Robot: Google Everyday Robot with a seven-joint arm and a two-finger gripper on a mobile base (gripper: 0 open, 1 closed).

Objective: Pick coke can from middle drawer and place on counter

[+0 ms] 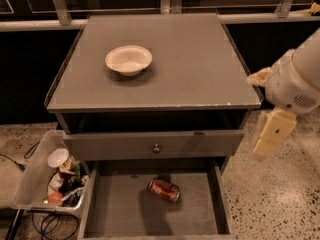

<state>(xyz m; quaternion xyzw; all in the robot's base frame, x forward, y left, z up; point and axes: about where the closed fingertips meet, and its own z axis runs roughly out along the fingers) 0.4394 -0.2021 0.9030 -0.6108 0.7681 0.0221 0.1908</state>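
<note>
Cylindrical coke can (163, 190) in flat middle drawer (120, 209); gripper (272, 134) beside counter (185, 69) (grip unclear)

At the right edge, just beside the tabletop's (200, 91) near right corner, the arm (296, 79) is a rounded white housing with small vent slots, its gripper (271, 134) a pale cream block below.

The coke can (163, 190) lies in the middle drawer (115, 211), gripper (267, 140) right of the counter (190, 69).

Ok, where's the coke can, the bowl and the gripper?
coke can (163, 190), camera view, red side
white bowl (128, 59), camera view, inside hollow
gripper (269, 134), camera view, pale lower part, right of the counter (200, 74)
</note>
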